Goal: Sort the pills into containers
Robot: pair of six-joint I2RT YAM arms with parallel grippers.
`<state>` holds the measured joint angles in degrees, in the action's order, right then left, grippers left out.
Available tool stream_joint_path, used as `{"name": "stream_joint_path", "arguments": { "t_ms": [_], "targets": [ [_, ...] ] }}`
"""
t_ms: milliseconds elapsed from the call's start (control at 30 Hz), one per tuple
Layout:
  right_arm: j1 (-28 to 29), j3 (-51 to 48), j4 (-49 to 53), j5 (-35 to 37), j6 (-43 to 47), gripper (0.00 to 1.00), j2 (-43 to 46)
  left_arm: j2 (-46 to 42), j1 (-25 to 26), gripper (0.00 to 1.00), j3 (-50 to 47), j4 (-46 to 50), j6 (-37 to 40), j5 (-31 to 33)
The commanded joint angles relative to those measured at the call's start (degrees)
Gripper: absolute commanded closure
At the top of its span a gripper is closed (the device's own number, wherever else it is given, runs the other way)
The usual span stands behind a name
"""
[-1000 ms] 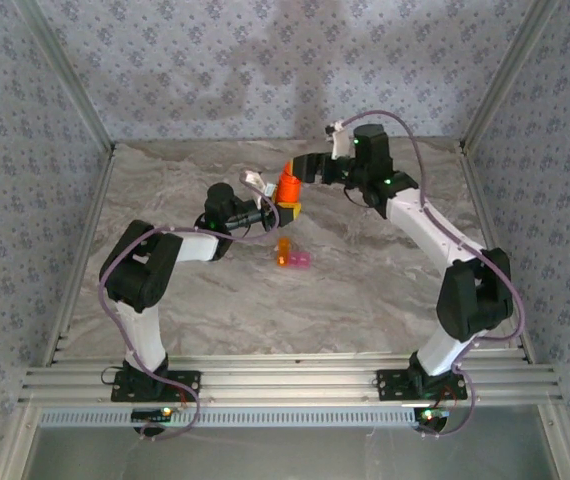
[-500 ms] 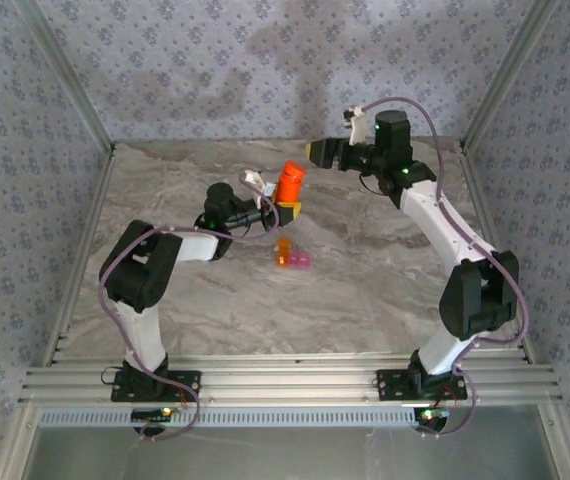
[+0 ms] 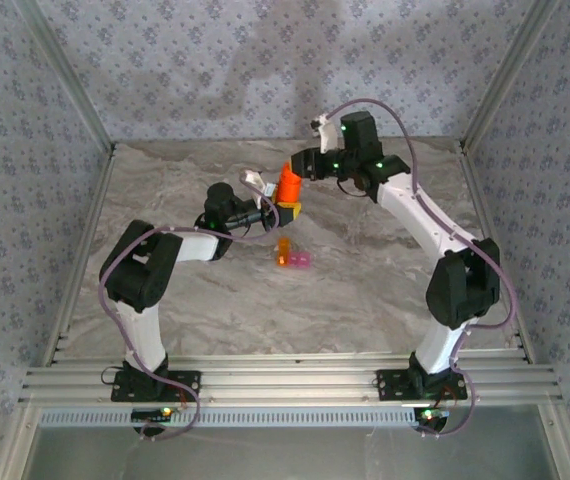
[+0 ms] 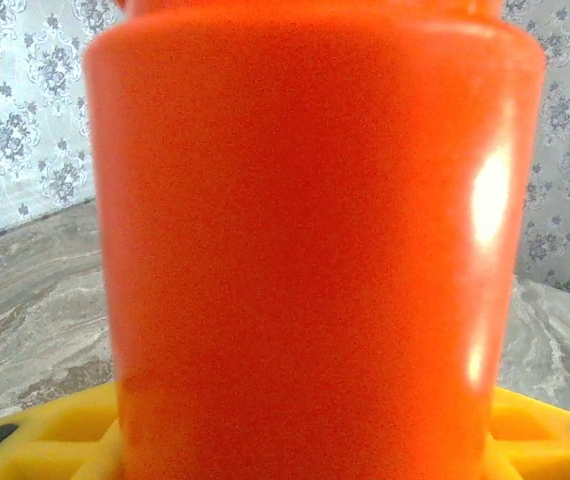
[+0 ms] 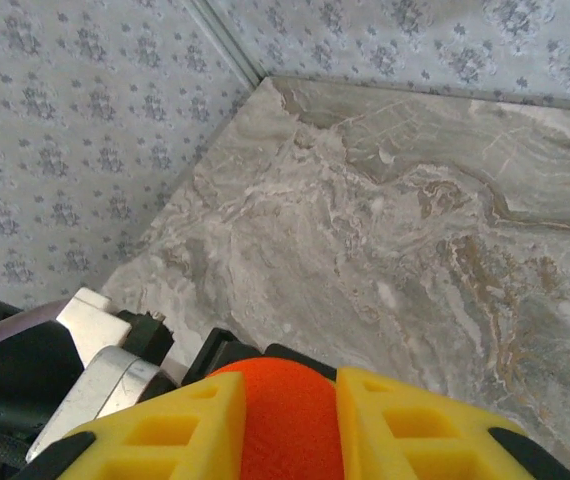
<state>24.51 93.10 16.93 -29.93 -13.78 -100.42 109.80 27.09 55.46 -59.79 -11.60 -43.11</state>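
So starting on the left side, the left arm [image 3: 155,262] reaches in toward the middle of the grey marbled tabletop [image 3: 385,290]. The left gripper [image 3: 287,210] is clamped around the lower part of an orange-red cylindrical plastic bottle [image 3: 287,186]. The bottle stands roughly upright, leaning a little. In the left wrist view the bottle [image 4: 305,250] is right up against the lens, with the yellow fingers [image 4: 45,440] poking out on both sides at the bottom.

Just in front of that, on the near side of the left gripper, the two tiny joined translucent plastic containers [image 3: 293,256] sit on the table by themselves. The orange one is on the left and the pink one on the right, and nothing is touching them. Can't tell if there's anything inside, way too small.

Then the right gripper [image 3: 302,165] comes in from the right at the bottle's top. In the right wrist view its yellow fingers [image 5: 170,430] are clenched on the rounded orange-red top [image 5: 287,420], one on each side. The right arm [image 3: 435,235] arcs back toward the table's near edge.
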Motion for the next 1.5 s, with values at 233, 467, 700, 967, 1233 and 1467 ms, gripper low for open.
{"name": "stream_joint_path", "arguments": {
  "t_ms": [233, 467, 700, 967, 1233, 1467],
  "targets": [
    [2.83, 2.23, 9.1, 4.12, 6.15, 0.72, -0.93, -3.01, -0.24, 1.0, 1.42, -3.28, 0.35, -0.84],
    [2.79, -1.07, 7.09, 3.52, 6.87, 0.75, 1.25, -3.1, -0.27, 1.0, 1.32, -3.29, 0.52, -0.55],
    [3.54, -5.77, 6.18, 3.73, 7.15, 0.76, 2.23, -3.27, -0.29, 1.0, 1.05, -3.53, 0.51, -0.27],
    [2.95, -7.09, 4.76, 4.1, 5.77, 0.76, 4.0, -3.45, -0.42, 1.0, 0.73, -3.71, 0.65, 0.28],
    [3.75, -10.39, 2.18, 2.08, 2.91, 0.79, 2.89, -3.79, -0.77, 1.0, -0.15, -5.57, -0.08, 1.22],
    [4.83, -14.51, -2.37, 1.55, -0.03, 0.79, 3.11, -3.63, -1.27, 1.0, -1.13, -9.3, -1.91, 2.54]
  ]
}}
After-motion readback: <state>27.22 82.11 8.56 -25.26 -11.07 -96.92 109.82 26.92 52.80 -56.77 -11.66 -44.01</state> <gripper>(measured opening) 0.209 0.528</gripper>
